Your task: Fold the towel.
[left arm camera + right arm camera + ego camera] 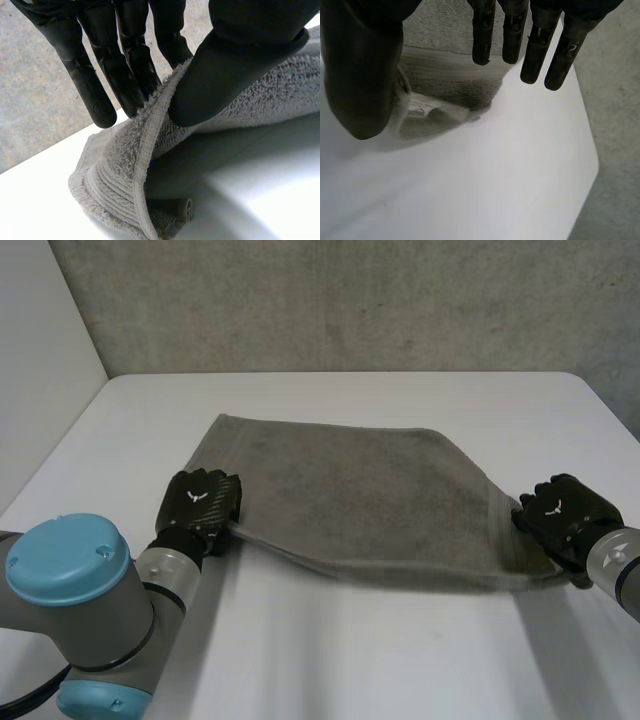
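Note:
A grey towel (360, 500) lies spread across the white table (350, 660), its near edge raised a little off the surface. My left hand (203, 505) is at the towel's near left corner. In the left wrist view its thumb (225, 65) and fingers (125, 75) pinch the hemmed edge of the towel (125, 165), which folds over below them. My right hand (560, 515) is at the near right corner. In the right wrist view its fingers (535, 55) are straight and apart from the thumb (362, 75), and the towel corner (450, 80) is still off the table by the thumb.
A grey concrete wall (350, 300) stands behind the table. The table's right edge runs close by my right hand, with the floor (615, 150) beyond it. My left arm's blue-capped joint (70, 560) is at the near left.

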